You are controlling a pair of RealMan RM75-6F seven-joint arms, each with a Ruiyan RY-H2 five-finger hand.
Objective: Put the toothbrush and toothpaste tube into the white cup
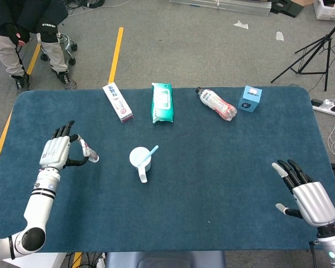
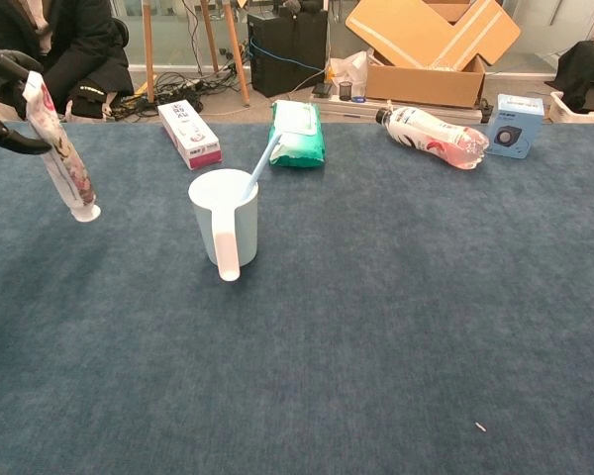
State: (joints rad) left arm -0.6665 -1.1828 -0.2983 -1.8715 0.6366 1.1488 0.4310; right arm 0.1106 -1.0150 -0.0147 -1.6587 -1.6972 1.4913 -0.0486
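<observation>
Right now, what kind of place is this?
Probably a robotics lab or workshop: bare grey floor with a yellow tape line, a black tripod stand, and open cardboard boxes behind the blue-covered table.

The surface (image 1: 212, 178) is deep blue; on it stands a white cup (image 1: 140, 158) with a pale blue toothbrush (image 1: 151, 152). The tube (image 2: 61, 158) is white with a pink flowery print and white cap. The wipes pack (image 1: 161, 102) is green and white, the small box (image 1: 249, 99) light blue.

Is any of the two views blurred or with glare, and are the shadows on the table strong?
Head view: sharp, even light, no glare; the cup and left hand cast only faint shadows on the table. Chest view: sharp too; the tube is crisp, the cup's shadow is soft, and the left hand is cut off by the frame's edge.
</observation>
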